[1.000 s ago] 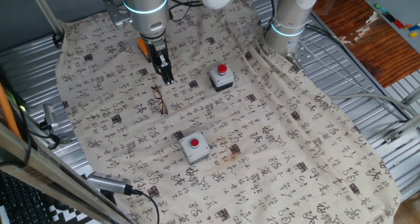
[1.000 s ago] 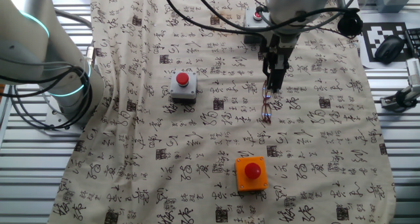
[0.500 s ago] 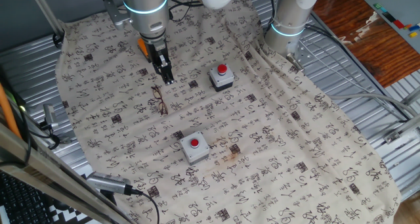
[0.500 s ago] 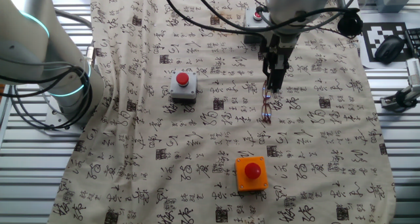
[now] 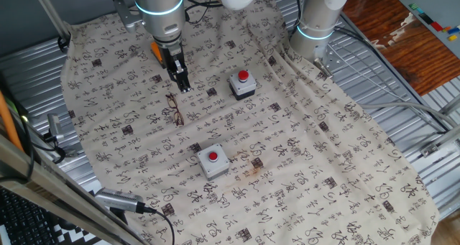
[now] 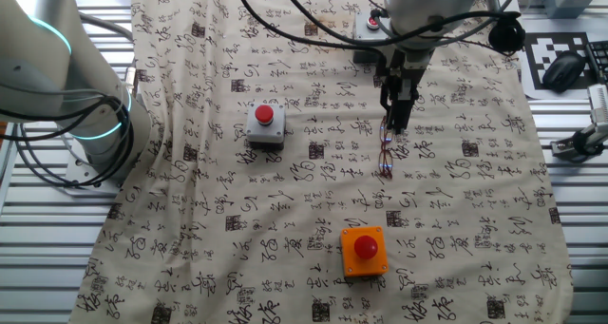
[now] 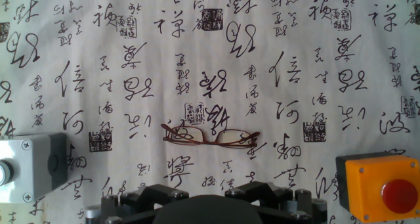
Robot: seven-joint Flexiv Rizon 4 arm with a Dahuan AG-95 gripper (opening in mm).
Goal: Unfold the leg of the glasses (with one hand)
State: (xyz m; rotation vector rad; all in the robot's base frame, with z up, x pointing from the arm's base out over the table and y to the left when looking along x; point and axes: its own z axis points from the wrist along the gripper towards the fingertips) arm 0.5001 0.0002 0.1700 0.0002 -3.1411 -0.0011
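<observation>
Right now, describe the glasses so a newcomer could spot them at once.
Start at the calligraphy-printed cloth covering the table, then find the arm's tool hanging over it. The glasses lie flat on the cloth just beside its tip. They are a thin reddish-brown wire frame, far slighter than the button boxes and browner than the black characters.

One pair of glasses (image 5: pixel 175 109) on the patterned cloth (image 5: pixel 302 166), seen also in the other fixed view (image 6: pixel 387 157) and the hand view (image 7: pixel 211 136). Three button boxes, each with a red button: two grey boxes, one near the middle (image 5: pixel 242 85) and one nearer the front edge (image 5: pixel 213 161), plus one orange box (image 6: pixel 364 251). One cloth over the worktop. Two robot arms, one above the glasses (image 5: pixel 159 8) and one at the cloth's edge (image 5: pixel 320 15). One tag-printed board (image 6: pixel 562 63) off the cloth.
</observation>
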